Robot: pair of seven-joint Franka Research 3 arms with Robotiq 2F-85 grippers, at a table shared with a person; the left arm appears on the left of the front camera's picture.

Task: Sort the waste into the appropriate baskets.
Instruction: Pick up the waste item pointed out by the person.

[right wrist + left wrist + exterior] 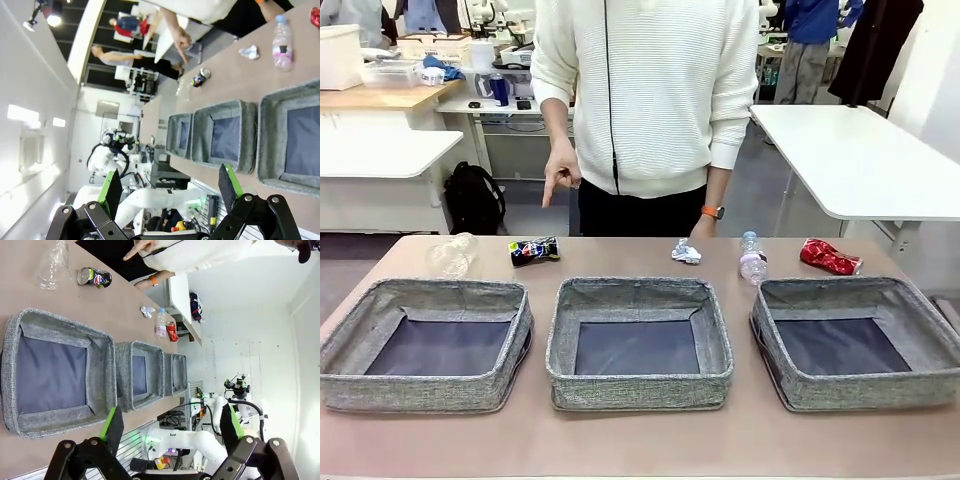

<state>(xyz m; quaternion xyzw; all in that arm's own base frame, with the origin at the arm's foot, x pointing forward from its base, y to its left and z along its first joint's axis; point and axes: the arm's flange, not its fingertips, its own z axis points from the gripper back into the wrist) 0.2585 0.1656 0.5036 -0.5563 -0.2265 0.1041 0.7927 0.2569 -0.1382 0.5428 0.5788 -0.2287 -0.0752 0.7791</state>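
- Left gripper (170, 420): jaws spread wide, nothing between the green pads; it hangs off the near table edge, clear of the bins.
- Right gripper (169, 175): jaws equally wide and empty, also off the near edge.
- Three grey woven fabric baskets stand in a row: left (420, 390), middle (640, 388), right (865, 390). The gaps between them are narrow and all the dark bottoms are bare.
- Brown tabletop (640, 450): a free strip runs along the near edge.
- The waste lies along the far edge, behind the baskets:
  - clear plastic cup (451, 254) on its side, far left
  - crushed dark blue-silver can (534, 250) beside it
  - crumpled white paper wad (686, 251)
  - clear plastic bottle with pinkish label (752, 258), on its side, just behind the right basket's far corner
  - crushed red can (830, 257), near the right corner
- One of the person's hands (560, 180) points down above the blue can.
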